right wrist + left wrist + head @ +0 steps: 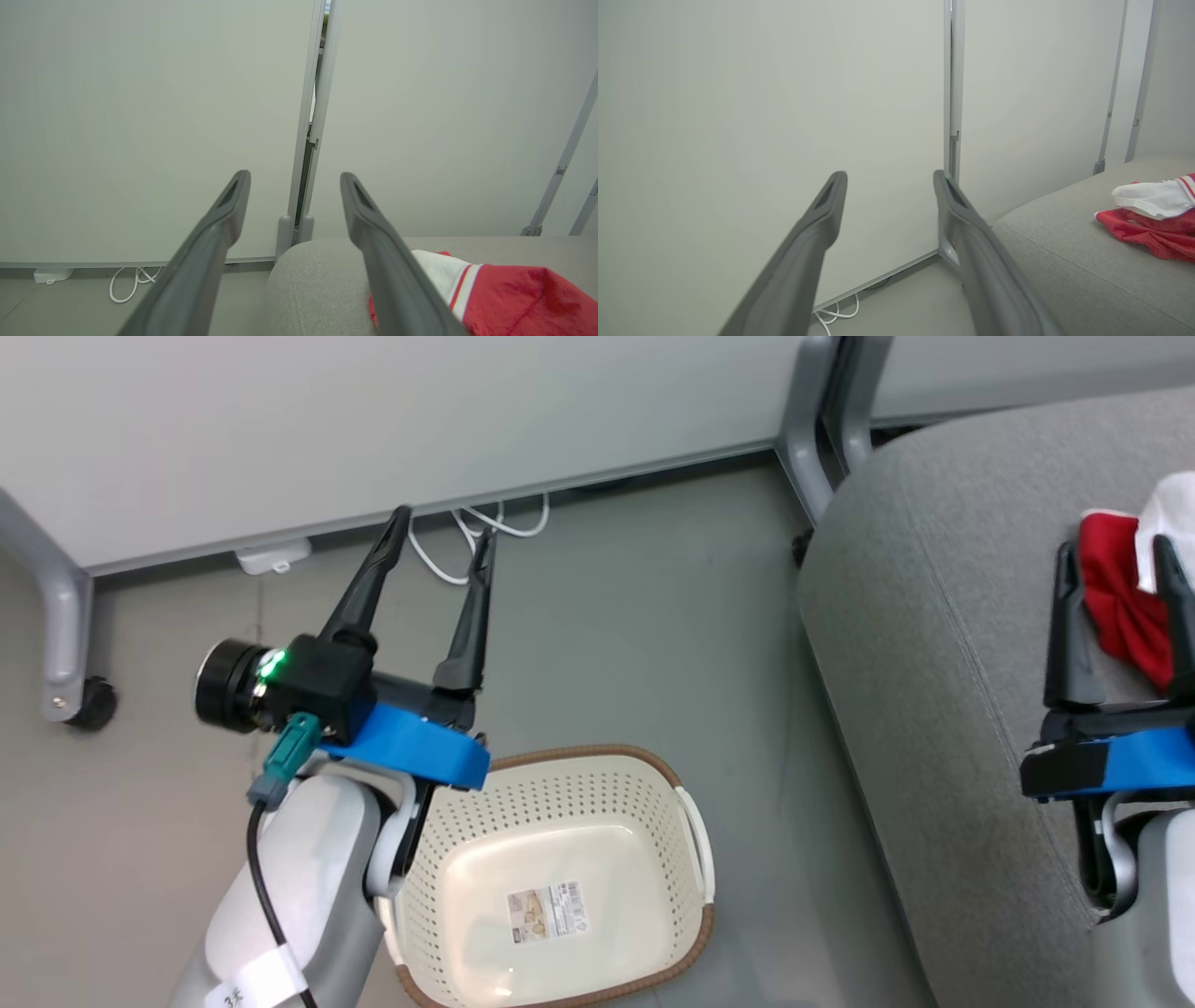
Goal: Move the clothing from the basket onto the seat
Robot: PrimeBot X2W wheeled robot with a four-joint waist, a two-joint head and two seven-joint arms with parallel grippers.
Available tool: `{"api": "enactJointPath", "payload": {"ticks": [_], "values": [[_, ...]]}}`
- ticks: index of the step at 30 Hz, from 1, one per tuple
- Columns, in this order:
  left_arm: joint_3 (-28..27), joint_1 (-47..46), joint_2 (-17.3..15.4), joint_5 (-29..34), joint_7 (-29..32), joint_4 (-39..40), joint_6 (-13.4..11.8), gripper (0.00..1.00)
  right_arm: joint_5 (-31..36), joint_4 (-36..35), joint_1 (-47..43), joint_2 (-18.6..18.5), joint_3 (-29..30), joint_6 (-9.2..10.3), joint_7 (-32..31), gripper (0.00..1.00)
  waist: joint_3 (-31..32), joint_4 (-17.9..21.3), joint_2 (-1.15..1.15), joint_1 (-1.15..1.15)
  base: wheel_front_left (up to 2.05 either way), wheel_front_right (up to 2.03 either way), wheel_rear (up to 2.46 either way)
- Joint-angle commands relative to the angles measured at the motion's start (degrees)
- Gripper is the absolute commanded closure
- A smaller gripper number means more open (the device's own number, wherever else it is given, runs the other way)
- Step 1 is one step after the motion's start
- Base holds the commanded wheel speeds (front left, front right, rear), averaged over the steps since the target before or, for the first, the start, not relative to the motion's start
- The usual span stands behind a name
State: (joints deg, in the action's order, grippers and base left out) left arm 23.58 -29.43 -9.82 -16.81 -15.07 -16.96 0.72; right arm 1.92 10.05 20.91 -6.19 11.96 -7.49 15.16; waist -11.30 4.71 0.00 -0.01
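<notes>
The red-and-white clothing (1125,602) lies bunched on the grey seat (934,616) at the right of the scene. The right gripper (1113,549) hangs over it with its jaws spread wide and pinching nothing, the fabric showing between the two fingers in the head view. Left of the seat, the basket (579,753) stands on the floor (635,616) with a paper label (548,908) on its bottom, and the left gripper (443,527) hovers just beyond the basket's far-left rim, its jaws likewise spread and bare, pointing toward the pale wall panel (373,411).
</notes>
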Motion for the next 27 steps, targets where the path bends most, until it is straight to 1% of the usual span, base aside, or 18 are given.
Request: {"api": "enactJointPath", "payload": {"ticks": [1, 5, 6, 14, 21, 27], "values": [[-1.5, 1.6, 0.3, 0.7, -0.1, 0.3, 0.3, 0.0, -0.3, 0.4, -1.1, 0.2, -0.7, -0.01, 0.0, 0.0, 2.1, -2.1, 0.0, 0.01, 0.0, 0.0, 0.0], [-5.9, 5.2, 1.2, 2.4, -0.1, 0.8, 1.3, 0.0, -0.8, 1.4, -2.2, 0.7, -2.8, -0.01, 0.0, 0.0, 3.7, -3.5, 0.0, 0.01, 0.0, 0.0, 0.0], [-5.9, 5.2, 1.2, 2.4, -0.1, 0.8, 1.3, 0.0, -0.8, 1.4, -2.2, 0.7, -2.8, -0.01, 0.0, 0.0, 3.7, -3.5, 0.0, 0.01, 0.0, 0.0, 0.0], [-12.7, 11.3, 3.6, 5.9, -0.1, 2.1, 2.8, 0.0, -2.1, 3.0, -5.6, 2.1, -4.6, -0.01, 0.0, 0.0, 6.1, -5.3, 0.0, 0.01, 0.0, 0.0, 0.0], [-17.2, 16.2, 5.3, 8.0, -0.1, 3.3, 3.8, 0.0, -2.7, 4.0, -9.4, 3.0, -5.7, -0.01, 0.0, 0.0, 7.6, -5.5, 0.0, 0.01, 0.0, 0.0, 0.0], [-20.1, 19.7, 6.4, 9.4, -0.1, 4.7, 4.6, 0.0, -3.7, 4.5, -12.7, 3.3, -5.2, -0.01, 0.0, 0.0, 8.8, -6.2, 0.0, 0.01, 0.0, 0.0, 0.0]]}}
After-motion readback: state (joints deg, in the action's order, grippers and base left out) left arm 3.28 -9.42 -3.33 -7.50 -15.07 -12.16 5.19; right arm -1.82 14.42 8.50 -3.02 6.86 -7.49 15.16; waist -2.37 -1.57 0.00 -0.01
